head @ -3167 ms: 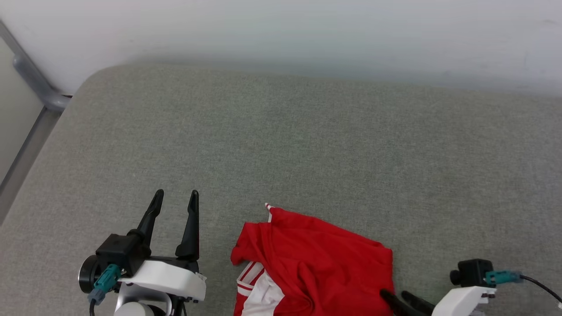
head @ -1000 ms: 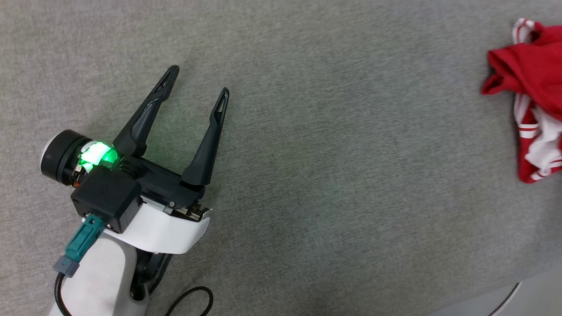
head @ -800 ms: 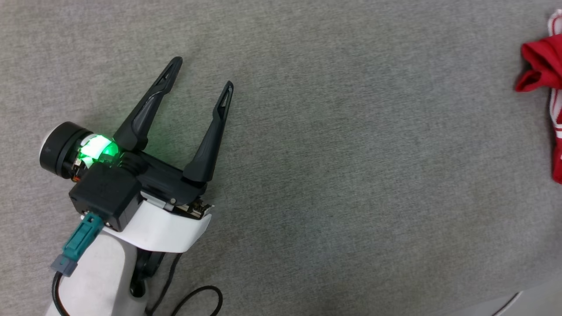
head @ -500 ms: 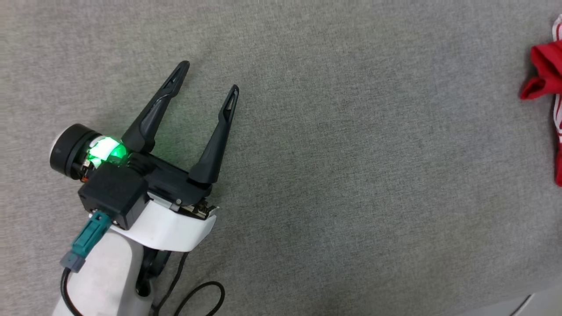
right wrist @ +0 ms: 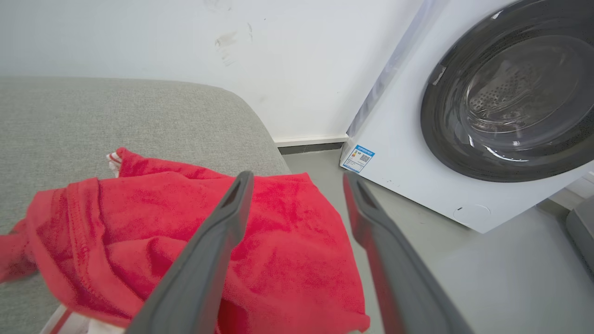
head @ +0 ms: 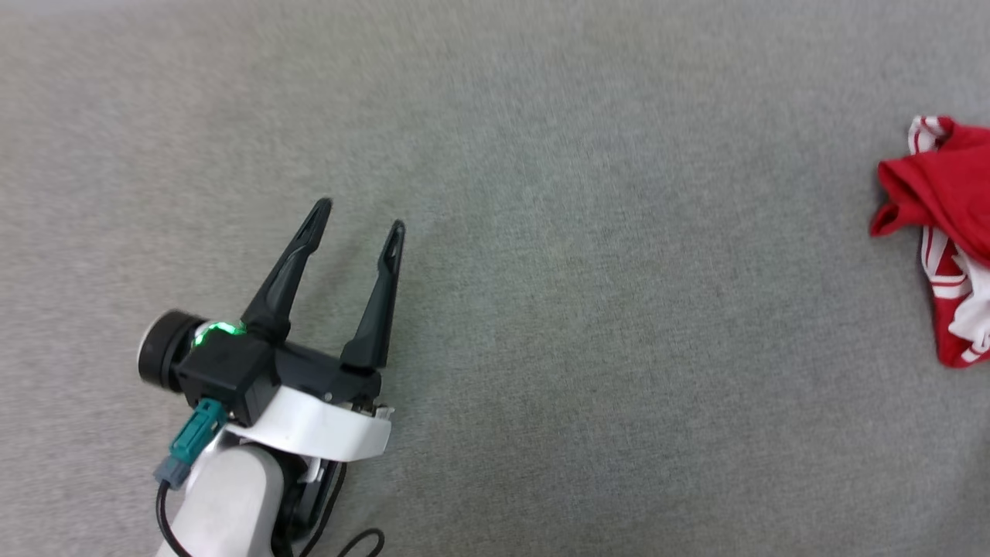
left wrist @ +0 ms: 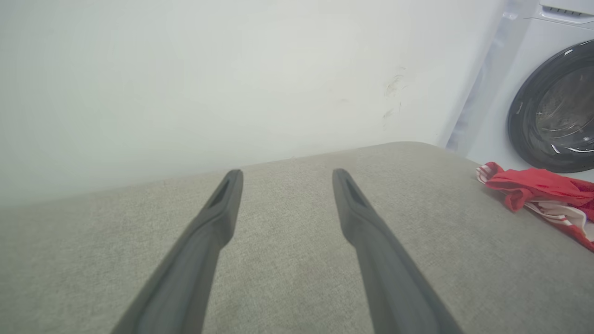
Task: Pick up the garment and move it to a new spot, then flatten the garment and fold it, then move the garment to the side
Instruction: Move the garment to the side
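Since the earlier frame my right fingers, then at the garment's edge, have stayed apart, and my head view has shifted too. Right gripper (right wrist: 298, 176): fingers apart, nothing clamped, poised just over the garment (right wrist: 185, 222). It lies crumpled below them and to their left on the grey cushion (right wrist: 116, 106), near the end by the washing machine (right wrist: 403, 153). Left gripper (head: 359, 216): fingers apart, empty, with the garment well off to its right. In the head view the heap runs roughly near-to-far. The right arm is nearer, so I judge it should grasp.

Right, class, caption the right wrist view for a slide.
Open right gripper over the crumpled red garment, washing machine beyond.
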Controlling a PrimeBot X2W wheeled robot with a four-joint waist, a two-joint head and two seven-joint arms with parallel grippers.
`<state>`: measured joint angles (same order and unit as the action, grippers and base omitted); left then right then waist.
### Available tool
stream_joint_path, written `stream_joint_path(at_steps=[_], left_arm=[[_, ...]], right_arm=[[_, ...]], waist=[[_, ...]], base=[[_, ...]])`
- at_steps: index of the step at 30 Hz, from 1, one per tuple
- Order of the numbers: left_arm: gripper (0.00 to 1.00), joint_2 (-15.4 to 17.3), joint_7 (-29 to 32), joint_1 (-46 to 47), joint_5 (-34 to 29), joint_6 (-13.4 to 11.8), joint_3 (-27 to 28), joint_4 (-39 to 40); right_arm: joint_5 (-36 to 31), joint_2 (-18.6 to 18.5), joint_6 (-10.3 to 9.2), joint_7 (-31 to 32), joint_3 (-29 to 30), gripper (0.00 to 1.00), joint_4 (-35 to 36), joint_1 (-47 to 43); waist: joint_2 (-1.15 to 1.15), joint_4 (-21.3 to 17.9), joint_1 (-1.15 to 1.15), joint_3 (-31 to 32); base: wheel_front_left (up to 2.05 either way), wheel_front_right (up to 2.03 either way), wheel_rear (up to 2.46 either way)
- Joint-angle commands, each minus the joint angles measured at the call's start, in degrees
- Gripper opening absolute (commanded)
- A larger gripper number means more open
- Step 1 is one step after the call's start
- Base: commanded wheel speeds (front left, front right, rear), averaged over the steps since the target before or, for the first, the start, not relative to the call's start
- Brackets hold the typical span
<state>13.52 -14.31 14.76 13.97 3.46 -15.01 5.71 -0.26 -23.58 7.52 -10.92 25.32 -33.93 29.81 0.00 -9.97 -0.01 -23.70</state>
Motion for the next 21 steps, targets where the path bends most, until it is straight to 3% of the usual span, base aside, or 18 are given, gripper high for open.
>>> stream_joint_path(at_steps=[1, 9, 16, 21], left_arm=[[1.0, -0.4, -0.3, -1.0, 0.3, -0.3, 0.2, -0.3], [1.0, -1.9, -0.6, -6.8, 1.9, -2.6, 1.8, -3.7], [1.0, -2.4, -0.8, -11.3, 2.9, -4.9, 3.9, -5.6], [1.0, -2.4, -0.9, -13.9, 3.4, -6.0, 5.2, -6.7]], right_arm=[[0.6, 0.6, -0.07, -0.5, -0.2, 1.0, 0.4, -1.3], [3.5, 6.8, -0.07, -2.4, -3.5, 1.0, 6.8, -12.5], [4.8, 15.7, -0.06, -2.3, -8.5, 1.0, 17.3, -22.1], [5.8, 19.3, -0.06, 0.2, -12.7, 1.0, 25.2, -28.5]], waist=[[0.0, 2.1, 0.01, 4.1], [0.0, 4.8, 0.01, 11.8], [0.0, 7.2, 0.01, 17.5], [0.0, 9.1, 0.01, 20.5]], base=[[0.0, 0.0, 0.0], [0.0, 0.0, 0.0], [0.0, 0.0, 0.0], [0.0, 0.0, 0.0]])
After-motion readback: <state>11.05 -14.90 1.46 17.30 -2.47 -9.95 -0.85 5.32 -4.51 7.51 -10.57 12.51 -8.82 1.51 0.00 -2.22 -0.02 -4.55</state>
